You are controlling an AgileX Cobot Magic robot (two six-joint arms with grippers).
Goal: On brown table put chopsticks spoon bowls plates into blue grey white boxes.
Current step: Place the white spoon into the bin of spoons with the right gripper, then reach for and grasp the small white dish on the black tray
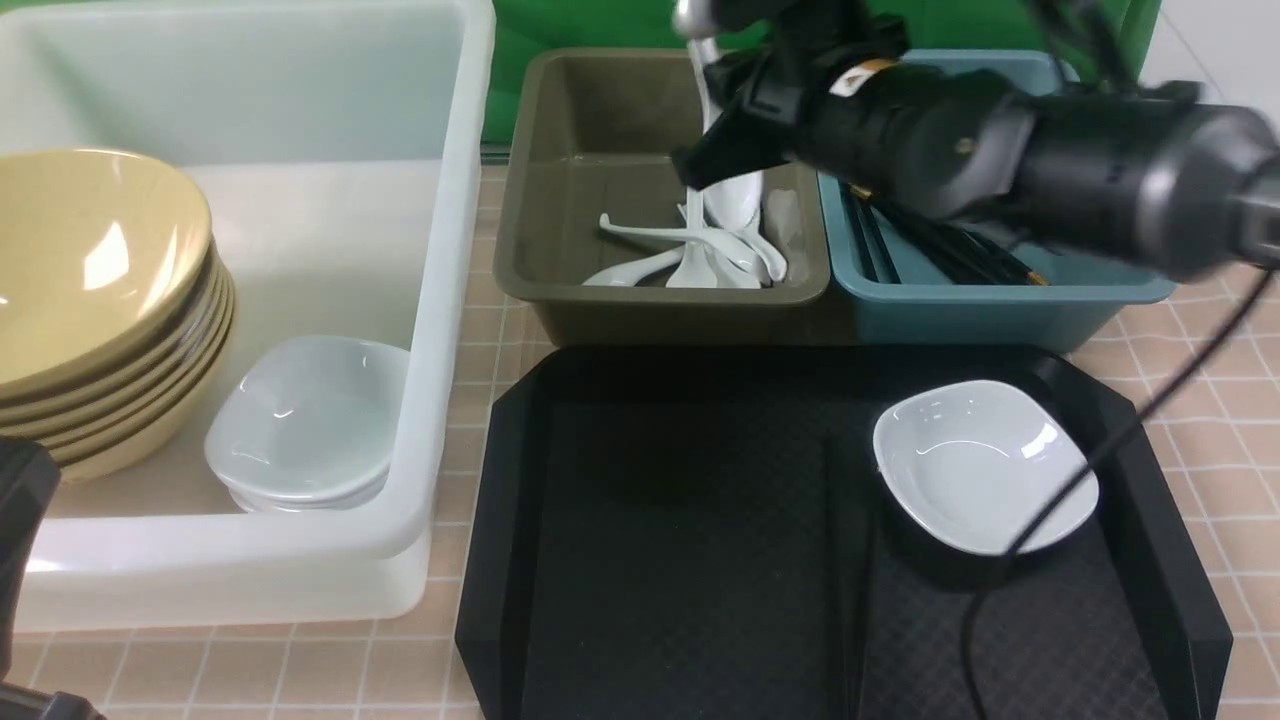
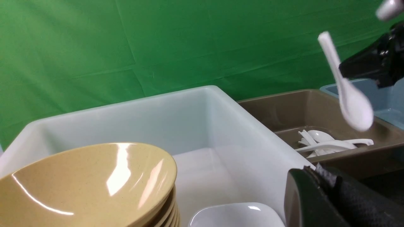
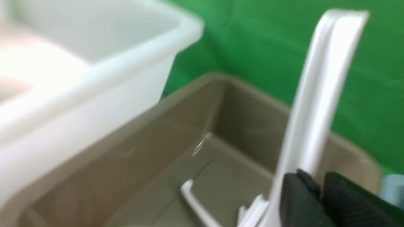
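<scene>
Spoon (image 2: 353, 105) over the grey bin (image 1: 560, 200) at the counter's (image 1: 300, 670) far edge
The white tub (image 1: 450, 300) on the counter's left holds stacked bowls (image 1: 90, 260) and plates (image 1: 310, 420); the grey bin holds other spoons (image 1: 700, 255). The right tool (image 3: 315, 181) hangs above that bin, spoon handle-up at its tip, grasped or released I cannot tell. The left tool (image 2: 314, 171) is clenched, empty.

Green cloth backdrop (image 1: 600, 25), creased, 12 o'clock. Pale tiled surface (image 1: 1220, 40), 1 o'clock, beyond cloth edge. Light bright, even.
</scene>
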